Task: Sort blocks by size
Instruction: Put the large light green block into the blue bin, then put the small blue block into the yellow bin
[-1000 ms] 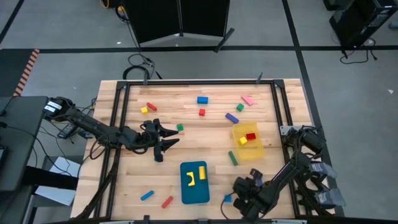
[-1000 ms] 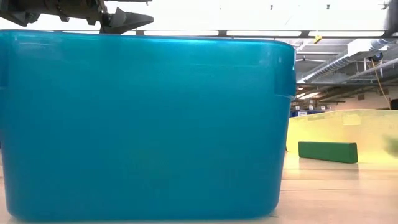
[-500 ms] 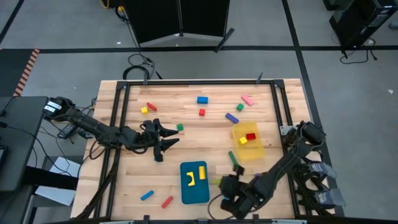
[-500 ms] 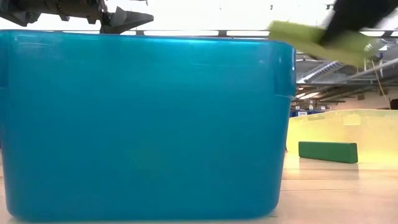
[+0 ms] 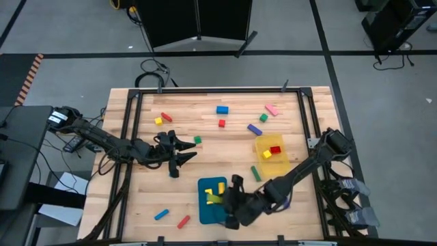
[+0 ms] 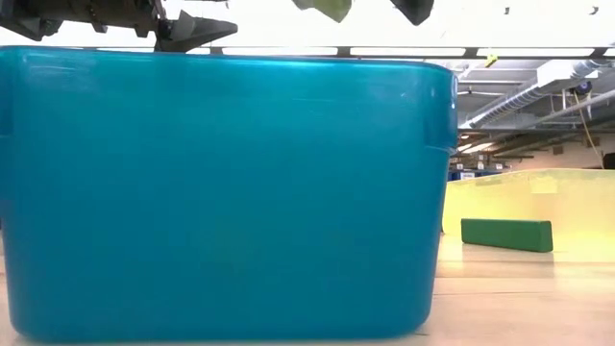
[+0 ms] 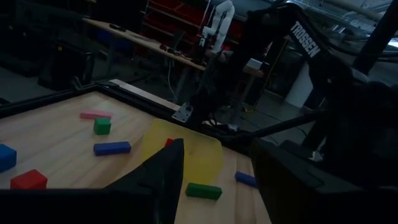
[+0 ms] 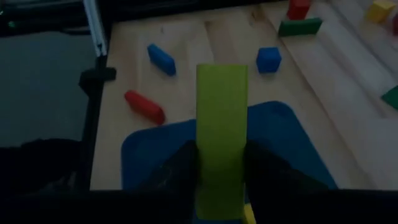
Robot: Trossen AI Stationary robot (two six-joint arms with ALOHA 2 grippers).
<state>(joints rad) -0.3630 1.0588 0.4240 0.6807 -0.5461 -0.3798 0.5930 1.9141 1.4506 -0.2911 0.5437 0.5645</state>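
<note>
On the left half of the pale wooden table [image 5: 205, 147], the left gripper [image 5: 183, 150] hovers above the boards with its dark fingers spread and nothing between them. A small green cube [image 5: 197, 139] lies just to its right, and a small yellow cube [image 5: 158, 121] beside a red bar [image 5: 166, 117] lie farther back. Near the front edge lie a blue bar [image 5: 161, 214] and a red bar [image 5: 183, 221]. At front centre, the blue rectangular plastic tray [image 5: 203, 212] holds yellow bars [image 5: 220, 188]. The right gripper [image 5: 220, 199] hangs over this tray, pinching a long lime-green bar [image 8: 221, 118] between its fingers. A dark green bar [image 5: 255, 173] lies just right of the tray. Farther right, the translucent yellow square bin [image 5: 276, 164] holds a red block [image 5: 275, 149] and a yellow block [image 5: 266, 154]. Behind it lie a purple bar [image 5: 255, 128], a green cube [image 5: 263, 118] and a pink bar [image 5: 272, 109].
</note>
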